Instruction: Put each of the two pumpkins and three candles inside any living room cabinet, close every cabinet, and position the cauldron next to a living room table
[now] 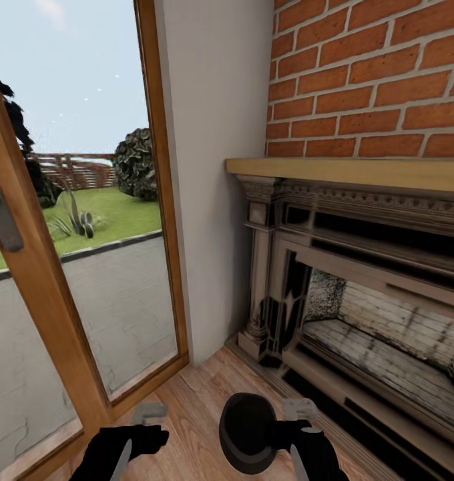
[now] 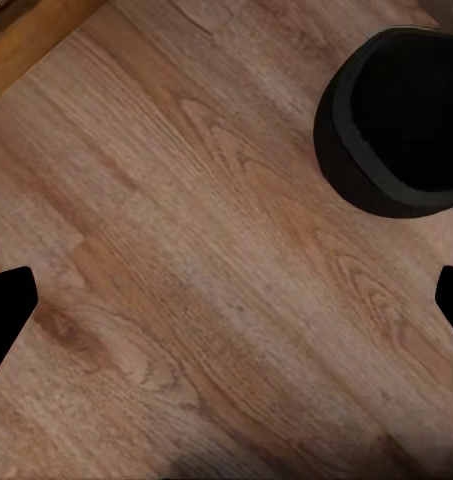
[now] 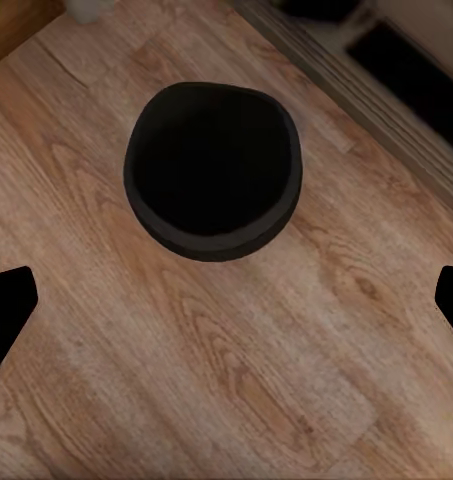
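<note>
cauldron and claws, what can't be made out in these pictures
- Cauldron inside: plain black in the head view and both wrist views, so its contents cannot be told.
- Cauldron in the left wrist view: cut off by the picture's edge.
- Right claw: in the head view the cauldron and arm overlap it, so contact is unclear.
- Left claw: pale and blurred in the head view.
- Fireplace: cut off at the head view's edge.

Both arms are matte black with smooth, rounded shells. In the head view the left hand (image 1: 149, 412) and the right hand (image 1: 300, 409) end in pale grey, blocky fingers set on black wrist housings, each forearm carrying a thin grey stripe. In each wrist view, two black finger tips show as dark wedges.
</note>
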Tool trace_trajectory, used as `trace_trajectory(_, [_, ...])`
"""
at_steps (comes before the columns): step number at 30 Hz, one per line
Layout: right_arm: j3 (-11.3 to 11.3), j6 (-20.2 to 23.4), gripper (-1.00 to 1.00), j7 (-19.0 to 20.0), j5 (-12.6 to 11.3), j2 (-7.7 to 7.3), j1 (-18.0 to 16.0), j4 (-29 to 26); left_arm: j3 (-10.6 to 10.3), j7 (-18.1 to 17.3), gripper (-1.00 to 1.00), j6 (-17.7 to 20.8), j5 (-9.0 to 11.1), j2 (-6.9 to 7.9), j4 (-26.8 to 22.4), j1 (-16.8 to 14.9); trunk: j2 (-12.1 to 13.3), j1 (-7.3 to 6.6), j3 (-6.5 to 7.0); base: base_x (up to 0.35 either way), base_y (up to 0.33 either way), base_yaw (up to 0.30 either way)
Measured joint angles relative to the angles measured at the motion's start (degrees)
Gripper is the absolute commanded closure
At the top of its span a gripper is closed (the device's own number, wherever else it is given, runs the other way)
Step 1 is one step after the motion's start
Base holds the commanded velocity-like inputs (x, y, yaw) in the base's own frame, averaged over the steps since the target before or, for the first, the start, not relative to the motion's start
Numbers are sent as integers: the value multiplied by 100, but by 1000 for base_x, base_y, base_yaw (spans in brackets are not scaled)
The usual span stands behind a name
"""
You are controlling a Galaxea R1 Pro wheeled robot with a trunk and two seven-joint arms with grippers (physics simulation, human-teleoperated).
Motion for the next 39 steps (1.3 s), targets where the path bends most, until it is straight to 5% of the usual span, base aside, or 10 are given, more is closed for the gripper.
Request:
trace_trajectory(8, [-27,9,-100,-1,-6,-2,-667,538,3,16,-100,64,3,-173,1227,-1263,-1,0,-1,0,0,0])
trace_trajectory(12, [-69,12,-100,-121,-6,-8,-1170,1114,10,5,-100,52,15,-292,2441,-2241,0,0,0,0,0,0])
trace_trajectory(15, [-77,1,-100,-316,-11,-9,-1389,1587,16,-14,-100,-114,41,-364,3136,-2635,0,0,-1,0,0,0])
trace_trajectory(23, [-83,-15,-100,-468,-62,-17,-1551,2059,27,-34,-100,-489,86,-506,3747,-2895,-1,0,-1,0,0,0])
trace_trajectory(26, [-84,-16,-100,-478,-72,-18,-1557,2100,25,-130,-100,-576,278,-556,3930,-2912,-1,0,-1,0,0,0])
trace_trajectory(39, [-93,-16,-100,-482,-77,-38,-1558,2123,19,-261,-100,-1224,378,-600,4579,-2922,-1,0,-1,0,0,0])
